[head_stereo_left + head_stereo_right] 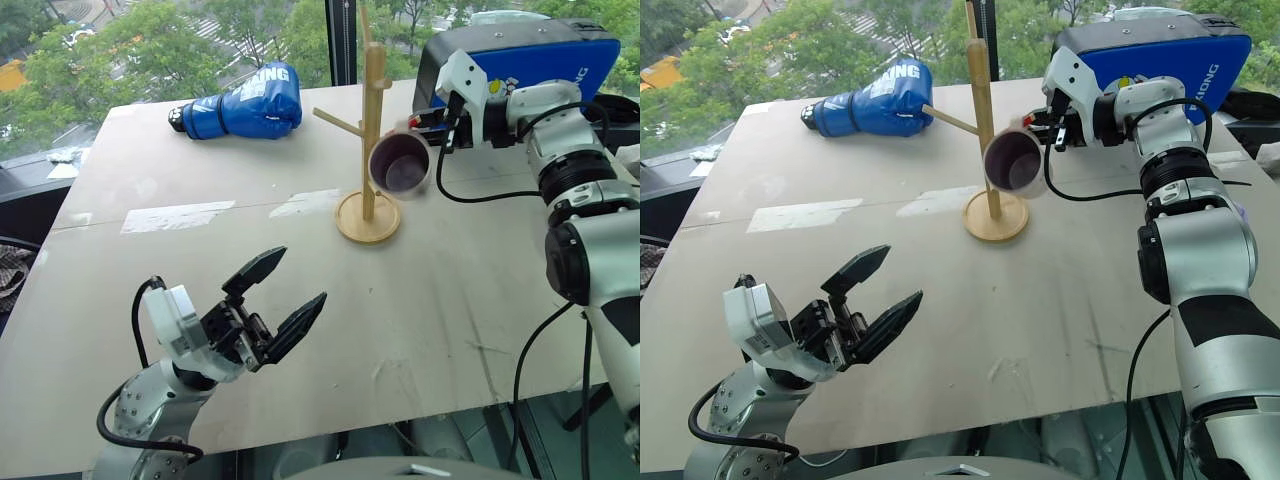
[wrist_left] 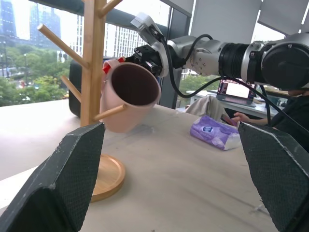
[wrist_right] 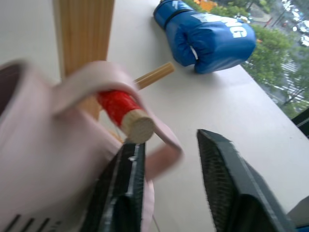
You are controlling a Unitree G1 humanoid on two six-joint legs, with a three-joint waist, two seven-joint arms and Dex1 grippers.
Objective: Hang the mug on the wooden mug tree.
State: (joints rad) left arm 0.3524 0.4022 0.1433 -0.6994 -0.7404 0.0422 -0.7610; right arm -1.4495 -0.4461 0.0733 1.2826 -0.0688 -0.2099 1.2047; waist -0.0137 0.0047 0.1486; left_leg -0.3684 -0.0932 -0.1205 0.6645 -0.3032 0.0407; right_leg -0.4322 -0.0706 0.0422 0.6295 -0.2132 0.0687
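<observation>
Mug (image 1: 402,163) hangs by its handle on a red-tipped peg of your wooden mug tree (image 1: 371,130), just ahead of your right gripper (image 3: 169,188), whose fingers stand released

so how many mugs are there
1: the pale pink ceramic mug with a dark inside hangs tilted by its handle on a red-tipped peg of the light-wood mug tree. No others visible.

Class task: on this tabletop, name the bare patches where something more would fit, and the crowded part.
Free: the wide stretch of pale table between the round wooden base of the mug tree and the near edge, and the left side below the blue boxing glove. Crowded: around the tree, where the right pincer meets the pink mug.
</observation>
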